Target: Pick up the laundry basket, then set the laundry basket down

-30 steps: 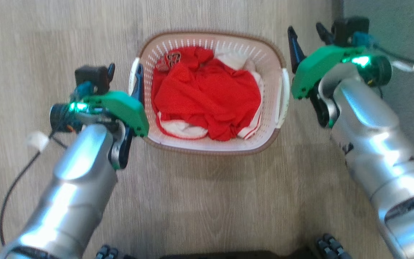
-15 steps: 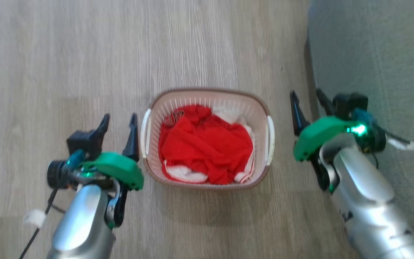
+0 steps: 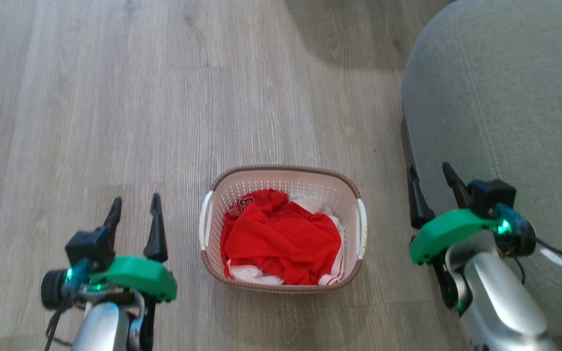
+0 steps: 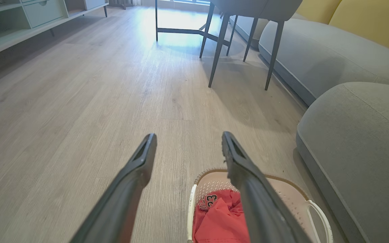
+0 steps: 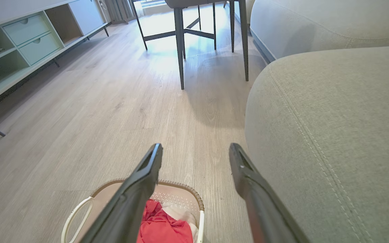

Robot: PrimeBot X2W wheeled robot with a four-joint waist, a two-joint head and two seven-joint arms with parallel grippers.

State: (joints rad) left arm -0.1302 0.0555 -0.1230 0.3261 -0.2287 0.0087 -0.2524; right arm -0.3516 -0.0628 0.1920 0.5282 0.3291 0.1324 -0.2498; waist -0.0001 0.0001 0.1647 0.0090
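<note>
The laundry basket point(image 3: 281, 183) stands on the wooden floor, cream-white and perforated with a brown rim and white side handles, holding red and white clothes point(image 3: 281, 239). My left gripper point(image 3: 134, 207) hovers to its left, open and empty, clear of the handle. On the other side my right gripper point(image 3: 430, 178) is open and empty too, apart from the basket and beside the grey seat. The basket point(image 4: 292, 194) shows low in the left wrist view behind the left gripper point(image 4: 187, 141), and the basket point(image 5: 181, 192) lies below the right gripper point(image 5: 196, 152) in the right wrist view.
A grey upholstered seat point(image 3: 500, 107) stands close on the right of the basket. Dark table legs point(image 4: 216, 50) and a sofa point(image 4: 319, 50) stand farther ahead. A low cabinet with drawers point(image 5: 29, 37) lines the far left. Bare wooden floor point(image 3: 115, 97) stretches ahead and left.
The head camera has risen, so the basket looks smaller and lower. My left gripper has come away from the basket's left handle; both grippers stay open beside it.
</note>
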